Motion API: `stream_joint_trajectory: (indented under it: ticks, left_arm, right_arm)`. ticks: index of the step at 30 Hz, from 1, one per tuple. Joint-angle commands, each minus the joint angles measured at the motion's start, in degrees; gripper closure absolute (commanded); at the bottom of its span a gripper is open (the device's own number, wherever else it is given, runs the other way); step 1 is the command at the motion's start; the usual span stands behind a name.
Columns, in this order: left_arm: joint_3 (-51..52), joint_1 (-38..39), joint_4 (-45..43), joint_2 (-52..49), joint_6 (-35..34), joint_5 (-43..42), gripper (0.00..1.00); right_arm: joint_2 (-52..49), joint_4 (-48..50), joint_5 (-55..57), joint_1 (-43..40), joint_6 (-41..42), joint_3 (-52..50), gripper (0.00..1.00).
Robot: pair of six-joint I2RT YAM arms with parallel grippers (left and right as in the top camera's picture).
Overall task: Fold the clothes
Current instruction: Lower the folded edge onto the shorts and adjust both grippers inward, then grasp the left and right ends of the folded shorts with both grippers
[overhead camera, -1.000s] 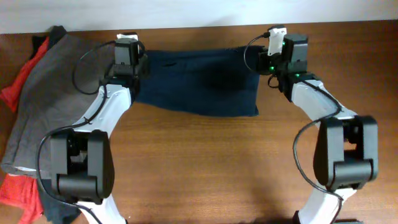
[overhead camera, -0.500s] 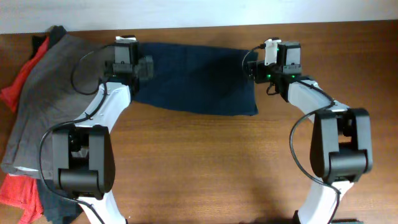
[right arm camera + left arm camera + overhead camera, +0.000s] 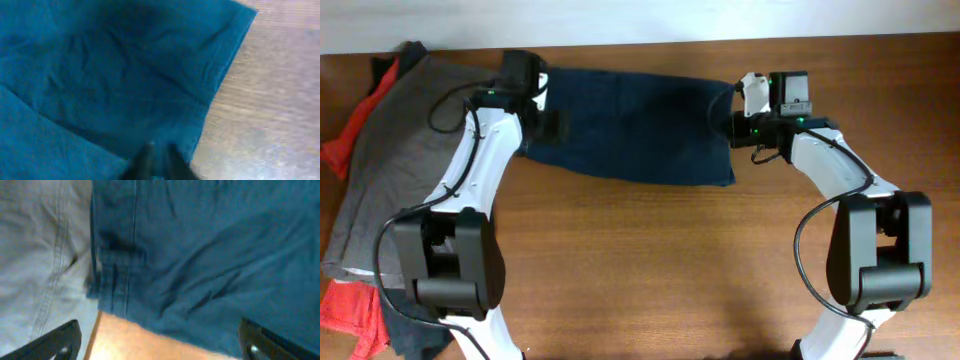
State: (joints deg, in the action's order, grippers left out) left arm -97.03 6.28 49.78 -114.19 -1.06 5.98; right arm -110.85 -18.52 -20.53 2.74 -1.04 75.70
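The clothes, a pair of dark navy shorts [image 3: 630, 125], lie flattened across the far middle of the table. My left gripper [image 3: 545, 110] hovers over their left end. In the left wrist view it [image 3: 165, 342] is open wide, with the shorts [image 3: 210, 255], a grey garment and bare wood under it. At the right edge of the shorts, my right gripper [image 3: 733, 128] has its dark fingers pressed together. The right wrist view shows it [image 3: 155, 160] shut just above the cloth [image 3: 100, 75] near its hem. Blur hides whether any fabric is pinched.
A large grey garment [image 3: 400, 150] lies at the left and touches the shorts' left end [image 3: 40, 245]. Red-orange cloth [image 3: 355, 130] sticks out from under it, with more at the lower left [image 3: 350, 305]. Brown tabletop [image 3: 650, 260] spreads in front.
The left gripper let go of the shorts' left end and the cloth now lies flat. The left one is now open and moved slightly back-left. The right one is shut and moved lower and toward the front.
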Motion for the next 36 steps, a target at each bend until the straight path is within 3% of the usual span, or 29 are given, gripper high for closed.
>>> stream_joint_trajectory:
  ticks: [1, 4, 8, 17, 25, 32, 36]
  left_arm:
    - [-8.59, -0.44, 5.88, 0.59, 0.76, -0.85, 0.01]
    - [-16.15, -0.44, 14.43, 0.59, 0.63, -3.5, 0.01]
    - [-20.5, -0.44, 18.88, 0.59, 0.68, -3.28, 0.01]
    - [-20.94, -0.44, 18.18, 0.59, 0.68, -3.48, 0.01]
    - [-20.92, -0.42, 17.94, -0.17, 0.68, -6.95, 0.01]
    - [-20.92, -0.44, 15.67, -7.63, 2.03, -13.38, 0.01]
    - [-20.92, -0.61, 12.09, -13.55, 3.02, -14.16, 0.01]
  right_arm:
    - [-1.05, -0.42, -0.9, 2.25, -0.44, 0.7, 0.96]
    - [-4.66, -1.92, -0.55, 3.52, -0.61, 0.7, 0.96]
    - [-7.54, -3.76, -1.75, 3.61, -0.22, 0.7, 0.96]
    - [-8.15, -11.85, 5.05, 2.69, 2.16, 0.59, 0.96]
    - [-8.13, -17.59, 4.22, -5.14, 1.64, 0.61, 0.96]
    - [-8.0, -20.57, -5.46, -10.21, -5.11, 2.69, 0.96]
    - [-6.27, -29.75, -9.68, -10.23, -11.52, 9.68, 0.95]
